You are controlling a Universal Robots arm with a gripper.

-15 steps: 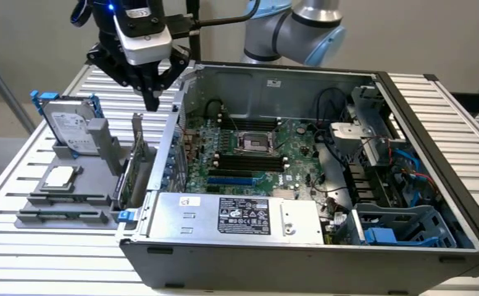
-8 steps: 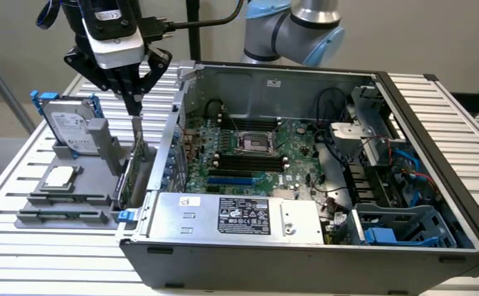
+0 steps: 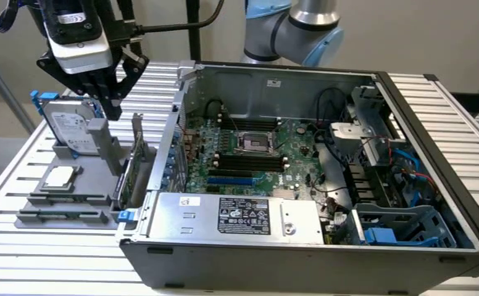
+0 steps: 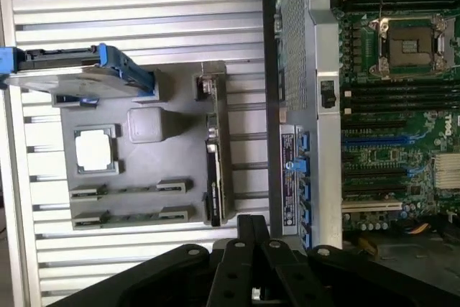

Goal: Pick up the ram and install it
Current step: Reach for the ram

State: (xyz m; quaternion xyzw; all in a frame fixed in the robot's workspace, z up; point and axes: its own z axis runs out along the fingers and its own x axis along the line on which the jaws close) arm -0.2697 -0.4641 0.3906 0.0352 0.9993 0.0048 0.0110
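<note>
Pincer (image 3: 112, 111): clenched, nothing in it, hung above gray tray (image 4: 136, 167).
Ram (image 3: 62, 215): sat in tray slot, untouched.
Computer case (image 3: 305, 262): open, just beside tray.

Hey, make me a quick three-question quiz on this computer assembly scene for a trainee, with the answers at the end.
1. True or false: the gripper is holding the ram.
2. Which part stands upright in a blue bracket on the grey fixture? A) hard drive B) fan C) keyboard
3. Does the square silver processor sit inside the computer case or outside it?
Key: 1 false, the ram lies in the grey fixture. 2 A. 3 outside, on the grey fixture.
</note>
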